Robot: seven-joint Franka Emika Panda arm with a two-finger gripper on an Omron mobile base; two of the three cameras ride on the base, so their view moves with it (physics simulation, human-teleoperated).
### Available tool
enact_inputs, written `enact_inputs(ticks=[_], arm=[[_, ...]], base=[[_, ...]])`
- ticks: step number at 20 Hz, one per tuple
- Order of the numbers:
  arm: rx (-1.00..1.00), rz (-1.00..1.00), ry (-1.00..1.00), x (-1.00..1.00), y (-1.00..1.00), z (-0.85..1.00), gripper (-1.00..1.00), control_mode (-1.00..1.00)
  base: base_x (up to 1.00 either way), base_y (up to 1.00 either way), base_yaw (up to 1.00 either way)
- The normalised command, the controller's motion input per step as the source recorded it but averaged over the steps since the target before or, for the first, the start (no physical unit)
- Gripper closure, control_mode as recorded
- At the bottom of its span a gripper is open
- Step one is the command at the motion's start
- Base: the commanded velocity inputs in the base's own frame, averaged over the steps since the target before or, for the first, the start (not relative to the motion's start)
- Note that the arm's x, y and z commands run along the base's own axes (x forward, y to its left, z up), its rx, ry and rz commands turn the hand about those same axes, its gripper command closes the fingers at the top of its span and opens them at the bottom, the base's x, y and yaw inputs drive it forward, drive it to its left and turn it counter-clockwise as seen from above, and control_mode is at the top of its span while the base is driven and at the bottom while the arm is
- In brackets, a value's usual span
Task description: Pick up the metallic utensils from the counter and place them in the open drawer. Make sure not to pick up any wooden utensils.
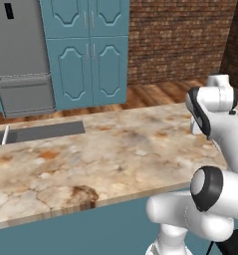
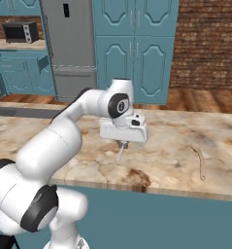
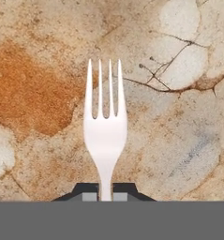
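Gripper (image 3: 104,197) is clamped on the white fork (image 3: 105,136) over open counter (image 2: 175,160), a thin utensil (image 2: 201,160) lying well apart.

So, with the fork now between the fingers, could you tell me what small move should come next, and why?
Probably a short straight lift. In the hand view the gripper is shut on the fork's neck, tines pointing away over the counter. In the right base view the fork hangs just at the stone, so raising it first should keep it from dragging before any carry toward the drawer.
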Motion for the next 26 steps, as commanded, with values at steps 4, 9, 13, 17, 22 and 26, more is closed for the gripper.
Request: enact_inputs(ticks=[4,9,13,17,22,26], arm=[[0.0,0.04,0.01,-0.15,0.01,-0.29,1.0,-1.0],[0.03,0.08,0.03,-0.34,-0.08,-0.63,1.0,-1.0],[0.1,0.02,-0.05,-0.56,-0.16,-0.52,1.0,-1.0],[0.08,0.0,-0.07,-0.34,0.0,-0.09,1.0,-1.0],[0.0,0.0,-0.21,-0.51,0.0,0.39,1.0,-1.0],[0.0,0.0,-0.25,-0.51,0.02,0.58,1.0,-1.0]], base=[[0.0,0.0,0.0],[0.0,0.0,0.0],[0.0,0.0,0.0],[0.0,0.0,0.0],[0.0,0.0,0.0],[0.0,0.0,0.0]])
